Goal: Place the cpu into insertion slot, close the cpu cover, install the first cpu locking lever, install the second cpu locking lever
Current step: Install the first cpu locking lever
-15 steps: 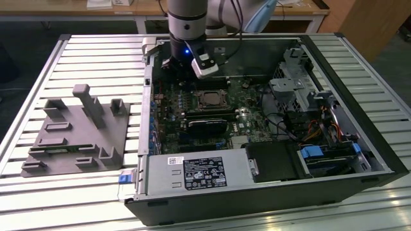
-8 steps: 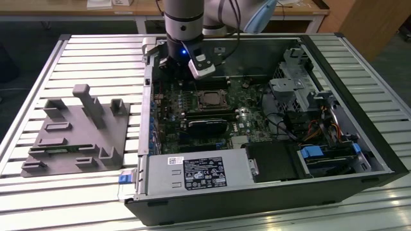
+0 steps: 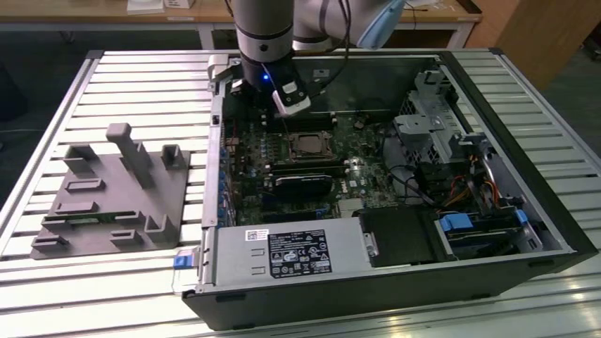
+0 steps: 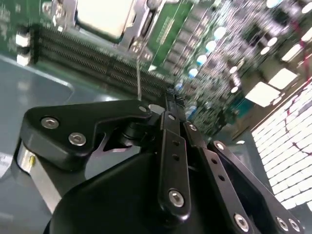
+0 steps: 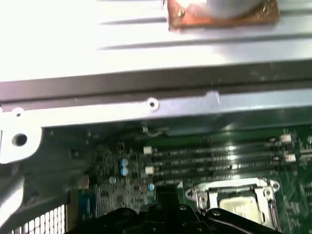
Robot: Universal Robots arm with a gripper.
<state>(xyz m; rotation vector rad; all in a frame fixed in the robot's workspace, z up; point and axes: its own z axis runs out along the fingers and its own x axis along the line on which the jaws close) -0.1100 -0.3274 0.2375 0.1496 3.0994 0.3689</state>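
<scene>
The tool (image 5: 167, 201) hangs closed over the motherboard (image 5: 112, 185), near the memory slots (image 5: 209, 156) and just beside the socket. The cpu (image 5: 239, 207) sits in that socket, with the cpu cover (image 5: 265, 192) lying flat around it.

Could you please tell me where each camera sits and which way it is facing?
Exterior view: off the arm, high up, looking down into the open case on the table; the arm hangs in from the far side above the cpu.
First wrist view: at the wrist, facing across the board toward the case wall; the gripper shows in front.
Second wrist view: at the wrist, behind the gripper, looking along it to the board.
Shared: all three show the cpu inside the cover.
</scene>
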